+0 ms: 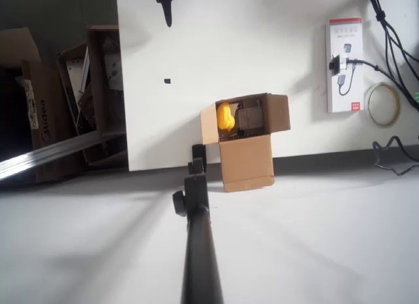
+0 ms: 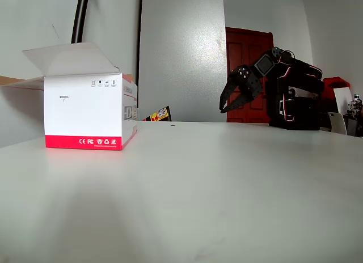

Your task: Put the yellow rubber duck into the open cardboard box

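Note:
The yellow rubber duck (image 1: pixel 224 117) lies inside the open cardboard box (image 1: pixel 247 161), against its left wall in the overhead view. The box stands near the front edge of the white table, flaps spread. At the top edge of that view, far from the box, shows the black tip of my gripper (image 1: pixel 166 8). In the fixed view my gripper (image 2: pixel 229 107) hangs above the table at the right, shut, with nothing between its fingers. There, a tan flap of the box (image 2: pixel 17 81) peeks out behind its white side.
A white carton with a red stripe (image 1: pixel 345 65) (image 2: pixel 85 115) lies at the right with cables and a tape roll (image 1: pixel 382 104). A black pole (image 1: pixel 196 232) reaches in from the bottom, ending beside the box. Brown cartons (image 1: pixel 46 107) sit off the table's left.

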